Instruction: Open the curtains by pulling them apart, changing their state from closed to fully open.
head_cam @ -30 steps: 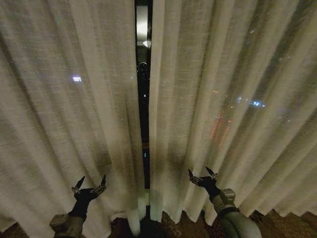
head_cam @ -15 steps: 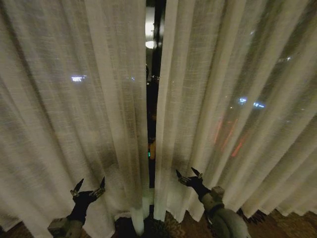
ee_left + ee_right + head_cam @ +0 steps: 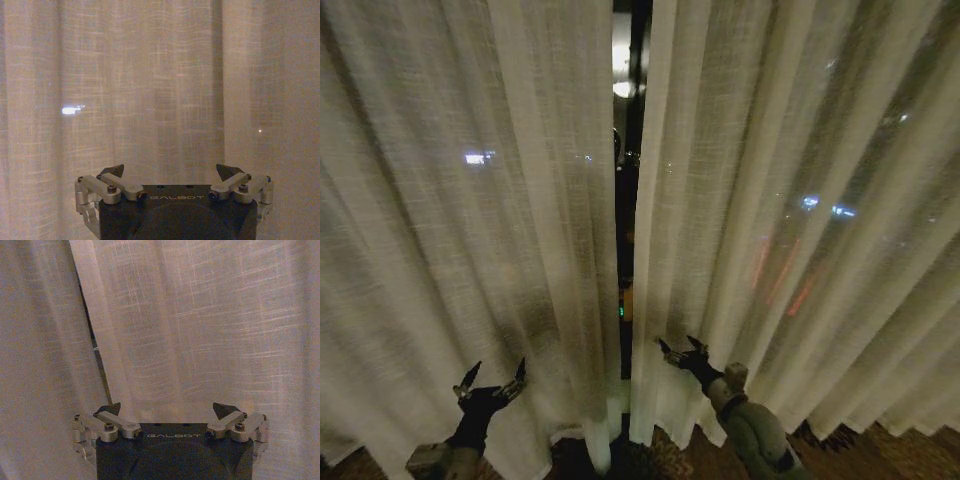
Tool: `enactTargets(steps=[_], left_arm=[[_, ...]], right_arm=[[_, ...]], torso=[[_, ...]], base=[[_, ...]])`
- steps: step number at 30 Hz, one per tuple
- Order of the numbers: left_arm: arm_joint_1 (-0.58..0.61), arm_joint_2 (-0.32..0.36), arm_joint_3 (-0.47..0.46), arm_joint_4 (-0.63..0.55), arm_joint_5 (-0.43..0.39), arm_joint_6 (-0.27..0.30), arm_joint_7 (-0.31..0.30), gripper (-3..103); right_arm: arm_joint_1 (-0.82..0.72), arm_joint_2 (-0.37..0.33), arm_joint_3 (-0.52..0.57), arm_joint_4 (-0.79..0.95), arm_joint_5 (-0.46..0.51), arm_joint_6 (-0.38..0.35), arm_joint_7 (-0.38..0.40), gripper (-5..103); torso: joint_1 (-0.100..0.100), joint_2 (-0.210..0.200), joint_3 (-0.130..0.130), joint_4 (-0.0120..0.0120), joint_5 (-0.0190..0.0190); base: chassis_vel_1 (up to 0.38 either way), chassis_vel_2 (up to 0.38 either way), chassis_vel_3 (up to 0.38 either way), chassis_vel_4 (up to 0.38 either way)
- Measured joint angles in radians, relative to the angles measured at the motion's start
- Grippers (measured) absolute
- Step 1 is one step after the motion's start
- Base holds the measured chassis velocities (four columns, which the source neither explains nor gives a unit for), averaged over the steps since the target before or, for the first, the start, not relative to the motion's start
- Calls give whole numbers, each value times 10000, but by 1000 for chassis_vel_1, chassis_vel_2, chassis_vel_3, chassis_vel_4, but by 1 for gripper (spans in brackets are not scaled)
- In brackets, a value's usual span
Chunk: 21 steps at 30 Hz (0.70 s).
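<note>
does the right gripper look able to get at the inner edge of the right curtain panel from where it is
Probably yes. The right gripper is open and low beside the right curtain panel, close to its inner edge by the dark gap, with nothing between them.

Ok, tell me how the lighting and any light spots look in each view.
Head view: dim and warm; the curtains glow off-white, city lights bleed through the fabric, and a bright lamp reflection sits in the dark gap. Left wrist view: even amber tone, one white light spot above the left gripper. Right wrist view: paler fabric, shadowed slit beyond the right gripper.
</note>
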Motion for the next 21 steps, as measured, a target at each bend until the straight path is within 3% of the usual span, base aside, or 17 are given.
enactTargets(steps=[19,21], left_arm=[[-73,6,-252,526,-293,-114,20,100],[-95,5,-232,573,-319,-162,20,100]], right_arm=[[2050,840,-427,-1841,442,273,762,101],[2113,879,-446,-1842,454,283,793,97]], torso=[[1,-1,0,1,0],[1,0,0,0,0]], base=[[0,0,0,0],[0,0,0,0]])
